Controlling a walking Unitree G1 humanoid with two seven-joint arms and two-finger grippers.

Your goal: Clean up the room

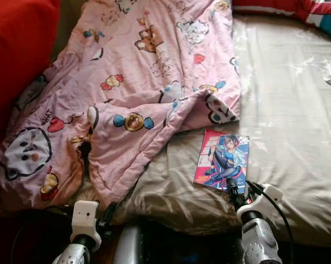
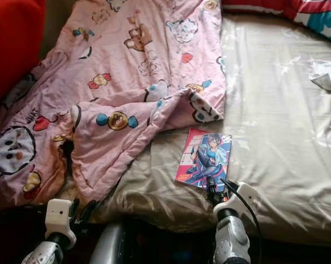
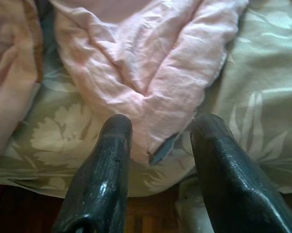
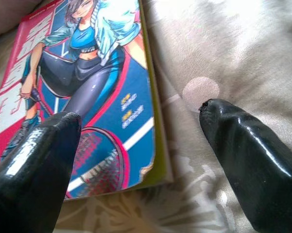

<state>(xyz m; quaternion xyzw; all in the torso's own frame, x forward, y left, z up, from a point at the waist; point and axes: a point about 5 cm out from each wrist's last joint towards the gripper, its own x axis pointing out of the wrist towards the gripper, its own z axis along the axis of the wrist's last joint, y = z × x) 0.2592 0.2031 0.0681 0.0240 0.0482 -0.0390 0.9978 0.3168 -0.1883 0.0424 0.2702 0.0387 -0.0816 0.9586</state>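
On the beige bed sheet (image 1: pixel 297 110), a comic book (image 1: pixel 222 159) lies flat just right of the rumpled pink blanket (image 1: pixel 126 88). Near its near edge, the right gripper (image 4: pixel 141 131) hovers with fingers spread, one over the cover. At the near left, the left gripper (image 3: pixel 160 141) is parted before the blanket's hem.

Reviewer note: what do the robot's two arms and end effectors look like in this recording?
Both arms are silver metal with white plastic wrist housings. The left end effector and right end effector each have two long, glossy black fingers with rounded tips. A black cable loops beside the right wrist.
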